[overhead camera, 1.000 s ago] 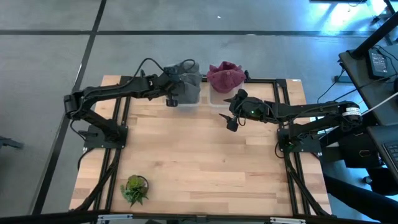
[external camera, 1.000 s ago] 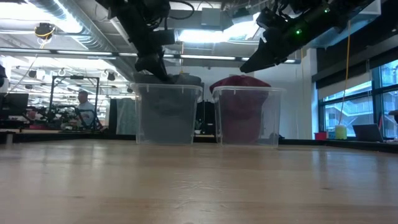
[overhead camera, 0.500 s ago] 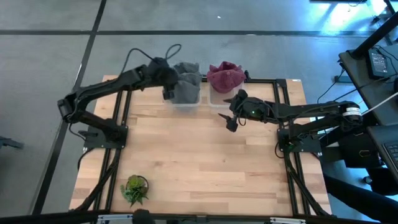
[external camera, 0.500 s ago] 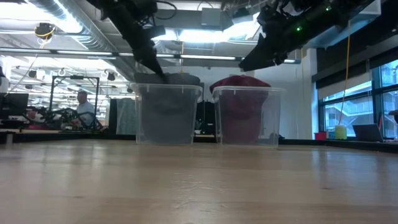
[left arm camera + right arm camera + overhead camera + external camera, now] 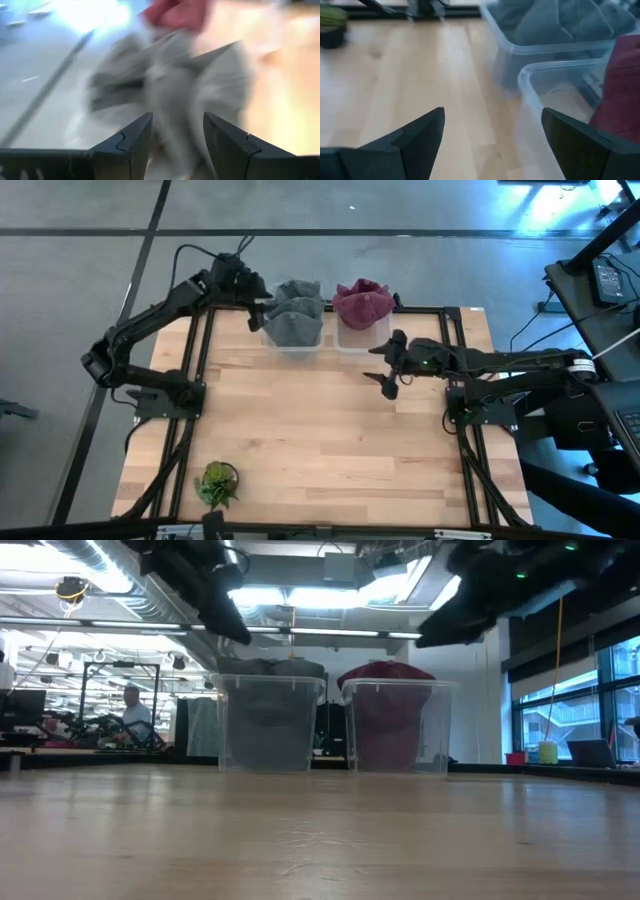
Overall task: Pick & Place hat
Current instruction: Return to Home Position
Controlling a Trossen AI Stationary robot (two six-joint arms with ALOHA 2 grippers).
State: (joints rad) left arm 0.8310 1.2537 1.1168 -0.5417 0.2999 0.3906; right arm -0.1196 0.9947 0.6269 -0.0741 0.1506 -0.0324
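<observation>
Grey hats (image 5: 296, 320) fill a clear bin (image 5: 270, 730) at the table's far edge. A maroon hat (image 5: 362, 302) sits in a second clear bin (image 5: 397, 730) just to its right. My left gripper (image 5: 257, 311) hovers open beside the grey bin's left rim, above table height (image 5: 234, 630), and in the left wrist view the blurred grey hats (image 5: 200, 85) lie beyond my left gripper (image 5: 177, 120). My right gripper (image 5: 384, 378) hangs wide open over the bare wood in front of the maroon bin (image 5: 555, 90), holding nothing (image 5: 492, 115).
A small potted plant (image 5: 217, 484) stands near the table's near left corner. The wooden tabletop (image 5: 320, 430) between the bins and the plant is bare. Black frame rails (image 5: 190, 380) run along both table sides. People and desks show in the room behind the table (image 5: 130, 710).
My left gripper has drawn back from over the grey hats, up and toward the table's far left corner, and now stands beside the bin. The grey hats stay in their bin. My right gripper has shifted slightly toward the near right and turned a little.
</observation>
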